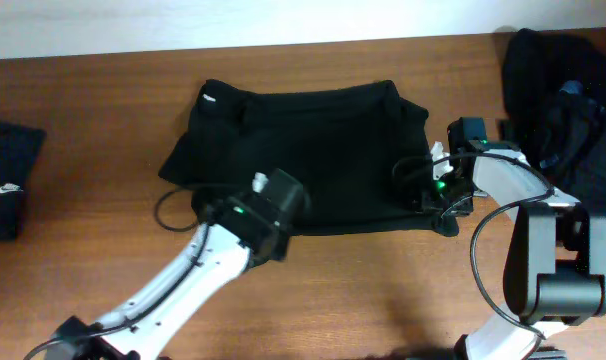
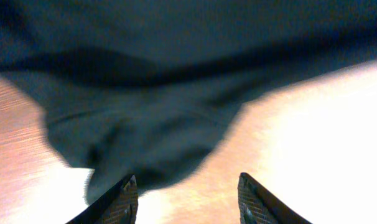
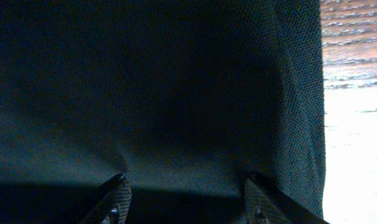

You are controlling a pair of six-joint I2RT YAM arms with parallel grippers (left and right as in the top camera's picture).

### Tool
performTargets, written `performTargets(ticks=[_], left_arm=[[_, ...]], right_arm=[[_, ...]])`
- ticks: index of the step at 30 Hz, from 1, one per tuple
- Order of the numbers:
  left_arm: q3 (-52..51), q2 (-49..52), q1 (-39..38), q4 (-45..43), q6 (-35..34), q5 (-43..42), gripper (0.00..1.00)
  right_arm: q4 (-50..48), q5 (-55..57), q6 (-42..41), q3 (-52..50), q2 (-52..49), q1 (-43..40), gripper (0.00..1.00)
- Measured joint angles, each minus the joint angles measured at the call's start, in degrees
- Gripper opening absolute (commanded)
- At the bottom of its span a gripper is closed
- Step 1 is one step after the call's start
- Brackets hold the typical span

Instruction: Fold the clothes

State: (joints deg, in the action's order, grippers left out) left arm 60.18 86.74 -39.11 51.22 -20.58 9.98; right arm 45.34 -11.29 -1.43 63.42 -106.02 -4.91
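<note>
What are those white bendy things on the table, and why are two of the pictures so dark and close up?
Those white bendy things are two robot arms, and each ends in a pincer with two fingers. The top picture comes from a camera above the wooden table. The other two come from small cameras on the arms' wrists, so they sit very near the cloth.

A black T-shirt lies spread out in the middle. A folded black garment sits at one edge, and a dark heap of clothes at the other.

The left gripper is open beside a bunched corner of the shirt. The right gripper is open too, right over the fabric. Neither holds anything.
</note>
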Motion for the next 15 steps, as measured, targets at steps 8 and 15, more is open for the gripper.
performTargets(ticks=[8,15], left_arm=[[-1.6,4.2,-8.2,0.1,1.4,1.9,0.28],[-1.8,9.3,-8.4,0.2,1.7,4.0,0.16]], right_arm=[[0.0,0.0,0.0,0.0,0.0,0.0,0.64],[0.2,0.0,0.0,0.0,0.0,0.0,0.64]])
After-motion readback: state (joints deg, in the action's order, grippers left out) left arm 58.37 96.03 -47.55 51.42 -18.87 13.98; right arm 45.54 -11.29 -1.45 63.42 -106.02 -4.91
